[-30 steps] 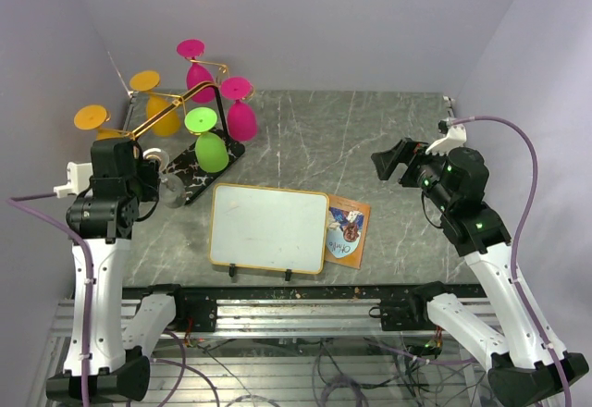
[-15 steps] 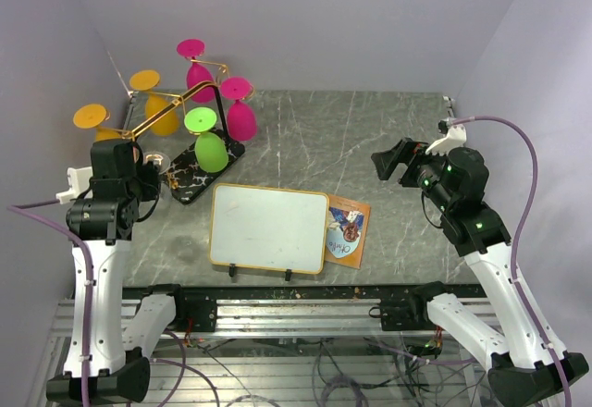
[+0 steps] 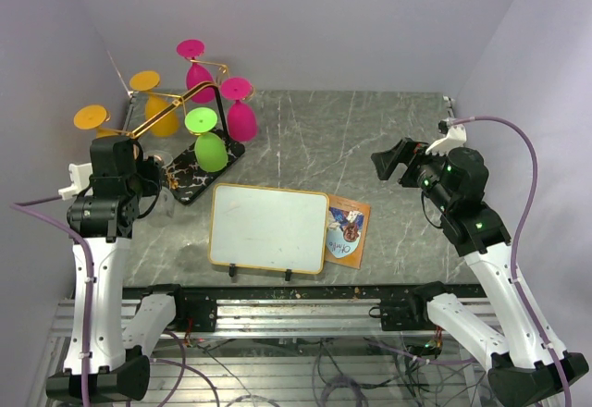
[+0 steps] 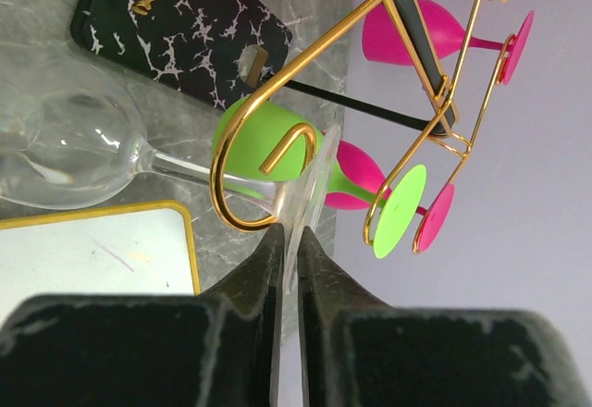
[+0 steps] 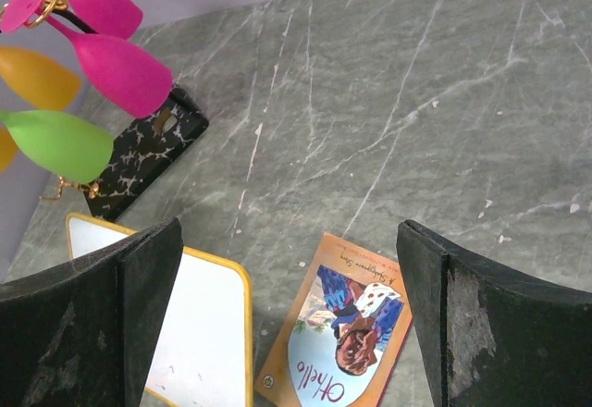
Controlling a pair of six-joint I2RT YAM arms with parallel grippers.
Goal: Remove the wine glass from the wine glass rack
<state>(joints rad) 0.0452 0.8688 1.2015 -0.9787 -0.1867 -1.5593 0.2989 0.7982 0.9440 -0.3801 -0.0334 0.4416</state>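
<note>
- Tabletop (image 3: 370,139) of grey veined stone carries the wine glass rack (image 4: 176,28). Green, pink and yellow glasses hang bowl-down from the rack's gold arms.
- Right end effector (image 5: 289,240) hovers well apart from the rack, its fingers spread wide with nothing between them.
- Clear wine glass (image 4: 74,157) hangs bowl-down just in front of the rack's marble-look base, at the outer end of a gold arm. Its bowl is clear of the tabletop.
- Its long axis runs bowl, stem, foot, steeply upward, with the foot end well above the bowl. The bowl's mouth points away from the left end effector and the foot faces it.
- Left end effector (image 4: 289,236) is closed to a narrow slit, pinching the rim of the glass's foot (image 4: 319,180) edge-on.
- Handling, as I judge it: the glass is light, rigid, smooth and easily broken. A pinch on a thin disc can slip or let the bowl swing, and too hard a squeeze may chip it.
- The stem (image 4: 185,171) looks the surer place to hold, though it is the weakest part under side load.
- Gold curl (image 4: 242,222) at the arm's tip wraps the stem beside the foot, so the glass probably has to slide out along the arm's open side, not lift.
</note>
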